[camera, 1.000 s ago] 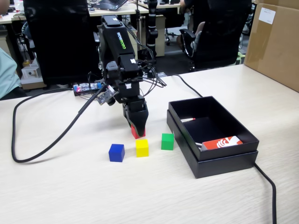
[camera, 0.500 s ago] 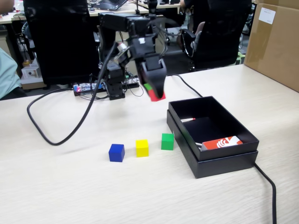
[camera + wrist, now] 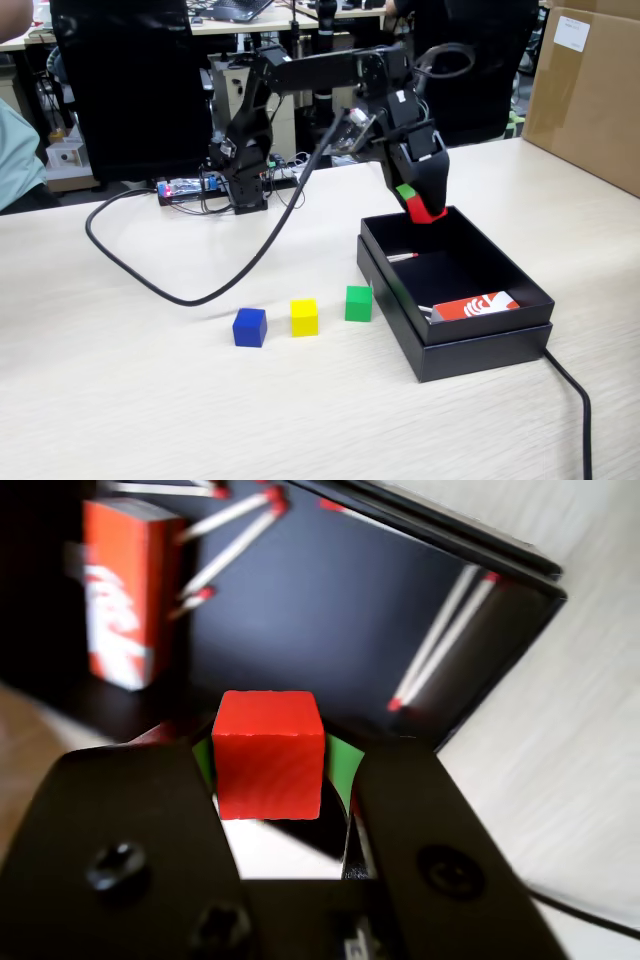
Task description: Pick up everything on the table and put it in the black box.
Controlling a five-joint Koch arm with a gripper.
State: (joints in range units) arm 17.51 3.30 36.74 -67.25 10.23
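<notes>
On the table [image 3: 120, 400], going from the left in the fixed view, the blue cube [image 3: 249, 327] sits first, then the yellow cube [image 3: 304, 317] just beside it, then the green cube [image 3: 358, 303], all three in a loose row on the wood-grain surface, none touching another. Right of the green cube stands the black box [image 3: 480, 345], nested in its wider lid, with an orange-and-white matchbox [image 3: 476, 305] lying against its near right wall.

My pincer [image 3: 424, 209] hangs in the air over the far end of that box, arm stretched out from my base at the far side of the table. It is clamped on the red cube [image 3: 427, 212], jaws spread only as wide as the cube itself. My wrist view shows the red cube [image 3: 268, 754] squeezed between my two black fingers [image 3: 130, 850], with green pads peeking out on either side of it. Below it lies the box's dark floor, where several red-tipped matchsticks [image 3: 440, 640] are scattered and the matchbox [image 3: 122, 590] rests at upper left.
</notes>
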